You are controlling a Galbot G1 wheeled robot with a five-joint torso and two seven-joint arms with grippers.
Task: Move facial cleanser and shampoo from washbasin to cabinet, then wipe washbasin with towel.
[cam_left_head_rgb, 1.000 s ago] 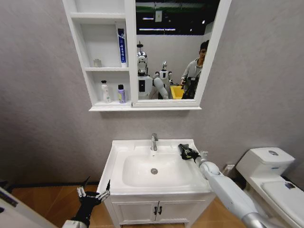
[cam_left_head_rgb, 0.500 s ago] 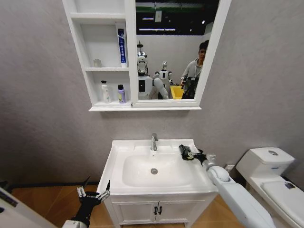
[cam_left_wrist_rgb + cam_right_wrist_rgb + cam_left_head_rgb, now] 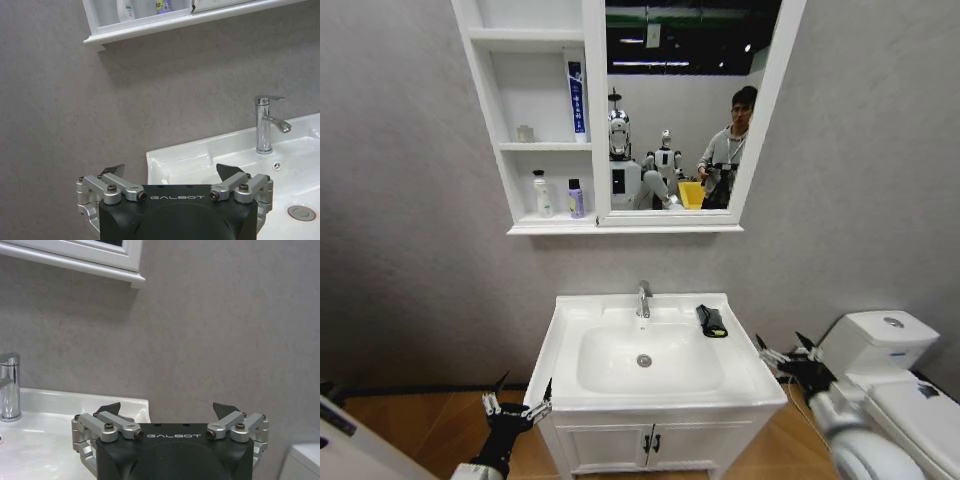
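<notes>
The towel [image 3: 711,320] lies folded on the flat rim of the washbasin [image 3: 570,330], at about 2 o'clock from the drain [image 3: 644,360] and just to the right of the chrome tap [image 3: 644,298]. Nothing is touching it.

The right gripper [image 3: 786,352] hangs off the basin's right edge, at roughly 4 o'clock from the towel and well apart from it, between the basin and the toilet [image 3: 880,345]. Its fingers [image 3: 224,410] are spread wide and hold nothing.

The left gripper [image 3: 518,402] sits low by the basin's front left corner, at about 8 o'clock from the drain, fingers [image 3: 112,170] also wide and holding nothing.

Up on the wall, the cabinet [image 3: 515,150] holds a white bottle [image 3: 542,193] and a small purple bottle [image 3: 576,198] side by side on its lowest shelf, and a tall blue tube [image 3: 576,97] on the shelf above.
</notes>
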